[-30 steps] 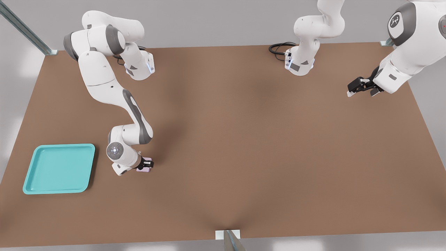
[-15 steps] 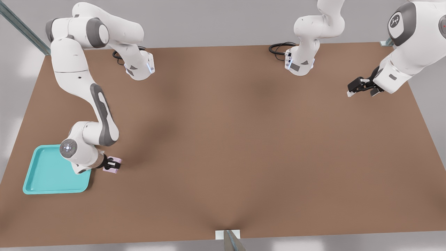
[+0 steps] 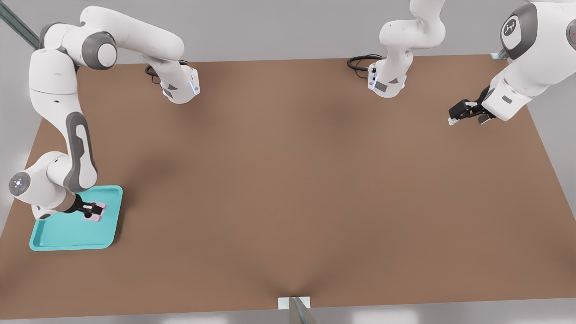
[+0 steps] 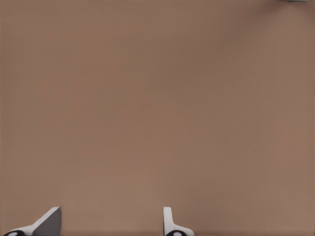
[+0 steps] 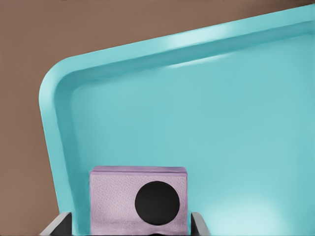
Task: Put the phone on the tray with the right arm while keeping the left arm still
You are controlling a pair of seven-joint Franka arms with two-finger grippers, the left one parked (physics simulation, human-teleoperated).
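The turquoise tray (image 3: 72, 234) lies near the table's front corner on the front view's left. My right arm reaches down over it, and its gripper (image 3: 95, 210) is shut on the small pale-pink phone (image 3: 97, 212), held over the tray's far right part. In the right wrist view the phone (image 5: 139, 199) shows one black round lens, with a grey fingertip (image 5: 58, 225) on each side. Behind it lies the tray's floor and rounded rim corner (image 5: 54, 83). Whether the phone touches the tray floor I cannot tell.
The brown table (image 3: 315, 180) spreads to the front view's right of the tray. Two arm bases (image 3: 180, 85) stand at the far edge, with a black cable (image 3: 360, 60) by the right one. The parked arm's gripper (image 3: 468, 111) hangs at the far right.
My right arm has swung toward the front view's left, carrying the phone from the bare table to above the tray. The parked arm has not moved.
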